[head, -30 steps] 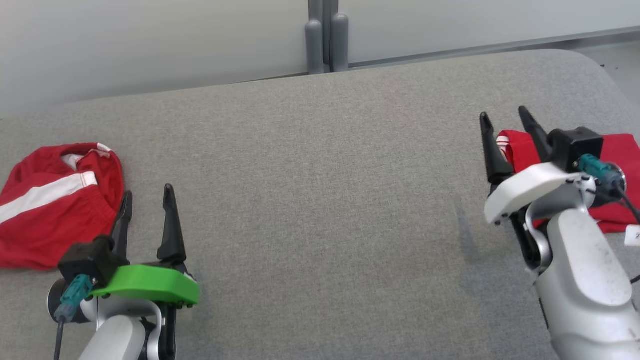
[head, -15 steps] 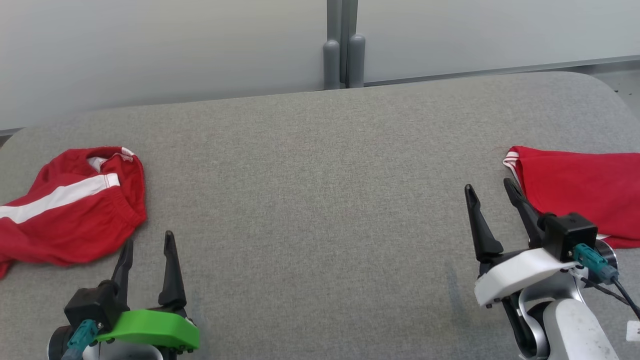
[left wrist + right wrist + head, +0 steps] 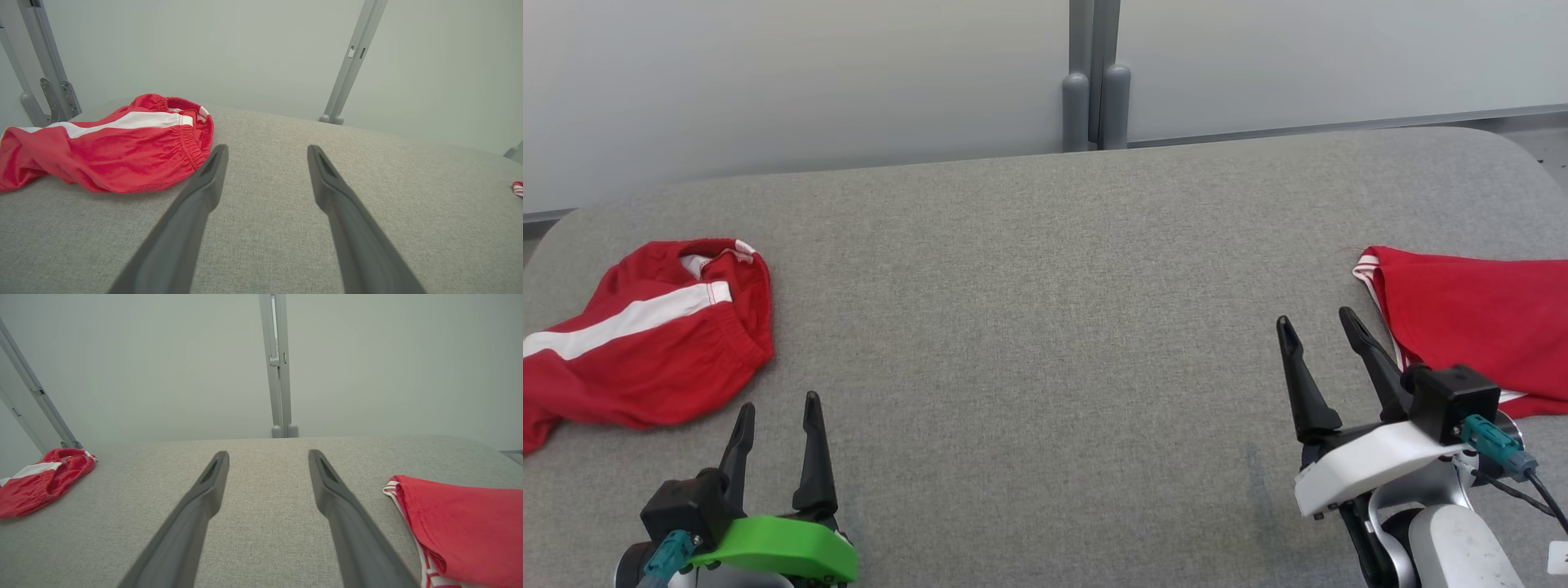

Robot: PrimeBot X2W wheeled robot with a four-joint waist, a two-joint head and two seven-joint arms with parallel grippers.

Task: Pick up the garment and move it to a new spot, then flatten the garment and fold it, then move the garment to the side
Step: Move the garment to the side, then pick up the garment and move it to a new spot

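A crumpled red garment with a white stripe (image 3: 637,339) lies at the table's left edge, also seen in the left wrist view (image 3: 102,149) and far left in the right wrist view (image 3: 39,479). A folded red garment with white trim (image 3: 1474,327) rests at the right edge (image 3: 466,526). My left gripper (image 3: 776,408) stands open and empty just below and right of the crumpled garment (image 3: 265,151). My right gripper (image 3: 1315,322) is open and empty, its fingers just left of the folded garment (image 3: 267,455).
The grey fabric-covered table (image 3: 1045,286) has rounded corners. Behind it stands a pale wall with a grey post (image 3: 1094,77). Grey frame bars (image 3: 45,69) rise behind the table's left end.
The head camera has tilted, shifting the whole picture down. My right gripper has drawn back from over the folded garment to its left side. The left gripper sits slightly farther from the crumpled garment.
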